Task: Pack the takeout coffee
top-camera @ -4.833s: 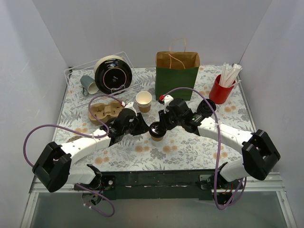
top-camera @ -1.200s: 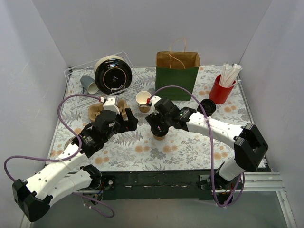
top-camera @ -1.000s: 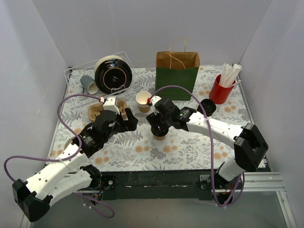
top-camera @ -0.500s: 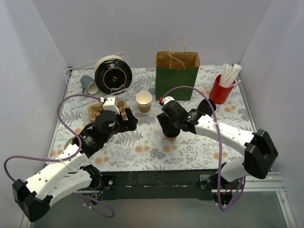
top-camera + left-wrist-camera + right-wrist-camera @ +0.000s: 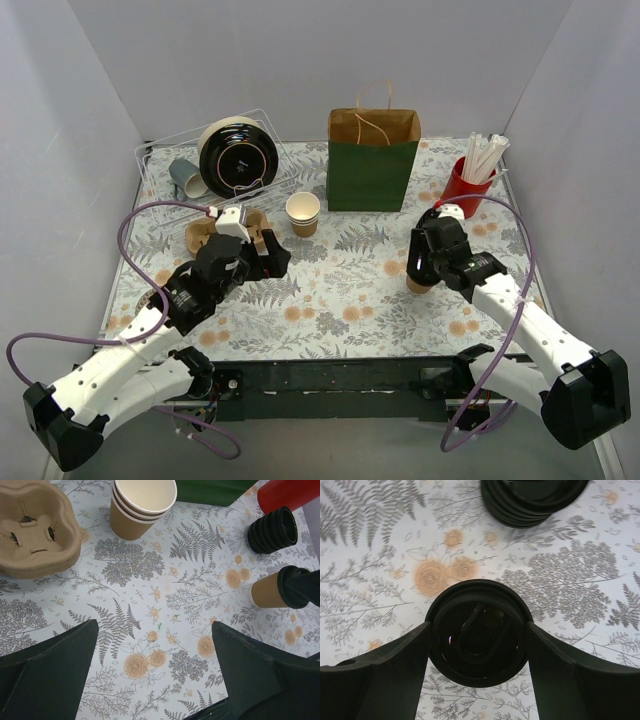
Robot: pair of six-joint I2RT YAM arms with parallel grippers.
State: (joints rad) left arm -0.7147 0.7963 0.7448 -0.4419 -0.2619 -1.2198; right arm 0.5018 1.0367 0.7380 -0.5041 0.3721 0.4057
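Small tan kraft-paper cup [image 5: 417,285], round black sip lid [image 5: 477,630]
Axis vertical, lid up; right hand [image 5: 428,262] pinches the lid; left hand [image 5: 155,630] spread.

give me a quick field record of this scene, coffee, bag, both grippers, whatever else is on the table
takeout coffee: lidded, gripped at the sides by the right gripper, right side of the floral tablecloth
right gripper: shut on the takeout coffee
left gripper: open, empty, above bare tablecloth
paper bag: upright, mouth open, at the back, apart from the coffee
stack of black lids: near the coffee, not touching
stack of lidless cups: left of the bag
pulp cup carrier: empty where visible
packed: not yet
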